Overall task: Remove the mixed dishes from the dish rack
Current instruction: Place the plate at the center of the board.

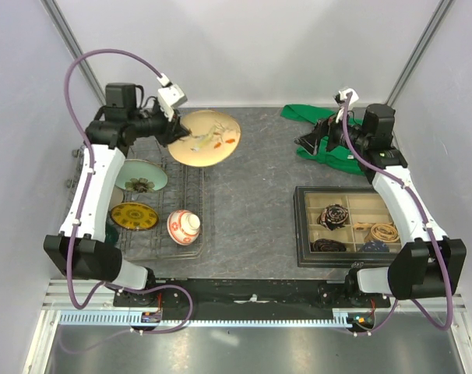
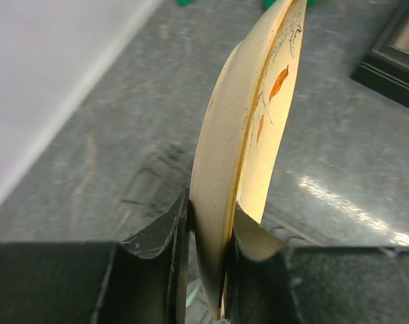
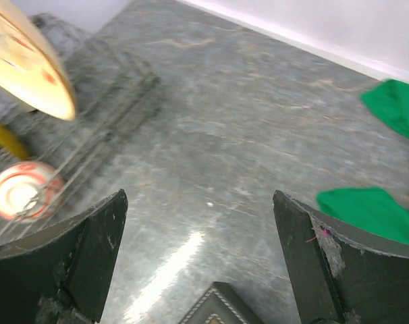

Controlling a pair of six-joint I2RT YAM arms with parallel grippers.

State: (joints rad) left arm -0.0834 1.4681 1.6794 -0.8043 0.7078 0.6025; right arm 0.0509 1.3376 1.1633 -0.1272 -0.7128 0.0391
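Top external view: left gripper [image 1: 171,125], jaws clamped on a cream plate [image 1: 206,138] above the dish rack [image 1: 191,191], should next hand it to the right gripper; right gripper [image 1: 317,141] jaws apart.

Left gripper [image 1: 172,132] has the cream plate [image 1: 206,138] by its left rim, over the far end of the dish rack [image 1: 188,183]. In the rack lie the pale green plate [image 1: 141,175], the yellow-gold patterned plate [image 1: 135,216] just nearer, and the red-and-white bowl [image 1: 184,227] to its right. Right gripper [image 1: 308,142] hangs over the green cloth [image 1: 306,115] at far right, with the black compartmented tray [image 1: 300,226] nearer.
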